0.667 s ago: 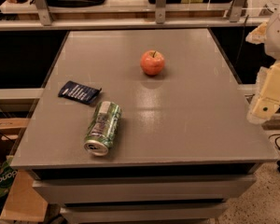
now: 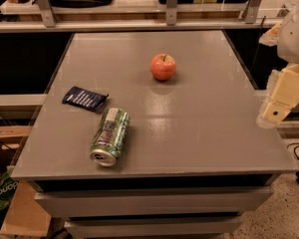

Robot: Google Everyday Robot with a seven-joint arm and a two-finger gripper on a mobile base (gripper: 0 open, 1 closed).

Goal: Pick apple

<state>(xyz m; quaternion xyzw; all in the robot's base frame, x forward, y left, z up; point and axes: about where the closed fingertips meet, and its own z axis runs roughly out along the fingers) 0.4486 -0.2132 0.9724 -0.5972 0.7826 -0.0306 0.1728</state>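
At right edge of table (image 2: 199,133), gripper (image 2: 280,99) hangs about where it was 0.7 s ago, no real shift; can't tell if it's spread or closed. Apple (image 2: 163,66) sits upright, center-rear of top, unmoved, well apart from it. Can (image 2: 110,136) & packet (image 2: 84,98) same. Judgement: reach not yet begun.

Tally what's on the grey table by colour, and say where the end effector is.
Red-orange: 1, small round shiny apple
Green: 1, metal can lying on its side
Dark blue: 1, flat packet
Total: 3
The cream end effector hangs beyond the grey table's right edge in view, touching nothing.
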